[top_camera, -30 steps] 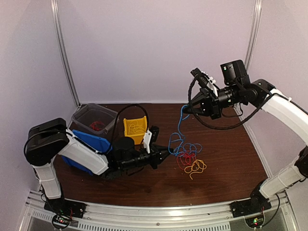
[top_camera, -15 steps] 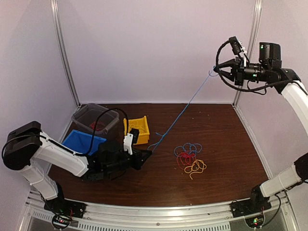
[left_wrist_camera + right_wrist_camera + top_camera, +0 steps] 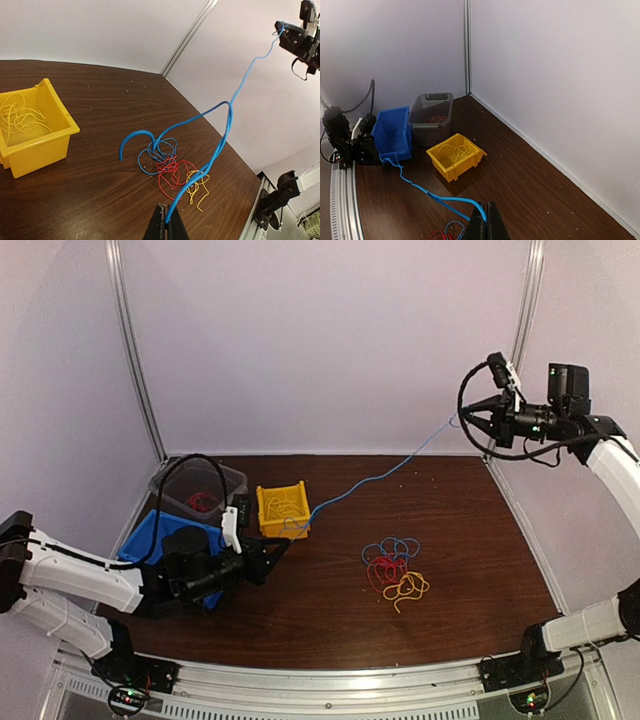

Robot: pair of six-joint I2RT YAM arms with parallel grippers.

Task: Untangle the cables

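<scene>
One blue cable (image 3: 380,477) hangs in the air across the table, clear of the pile, with a gripper on each end. My left gripper (image 3: 282,543) is shut on its lower end, low beside the yellow bin; the left wrist view shows the strand (image 3: 222,140) rising out of the closed jaws (image 3: 166,222). My right gripper (image 3: 464,418) is shut on the upper end, high at the right wall, and the cable (image 3: 430,195) leaves its tips (image 3: 485,218). The other cables (image 3: 395,572), thin blue loops, red and yellow-orange strands, lie tangled on the table (image 3: 170,167).
A yellow bin (image 3: 262,502) holding pale yellow strands stands left of centre. To its left are a clear grey bin (image 3: 200,490) with red wire inside and a blue bin (image 3: 150,535) partly under the left arm. Walls close the back and right sides.
The blue cable came up out of the pile and now spans the two grippers. My left gripper drew back to the left with its end; my right one rose to the right wall.
</scene>
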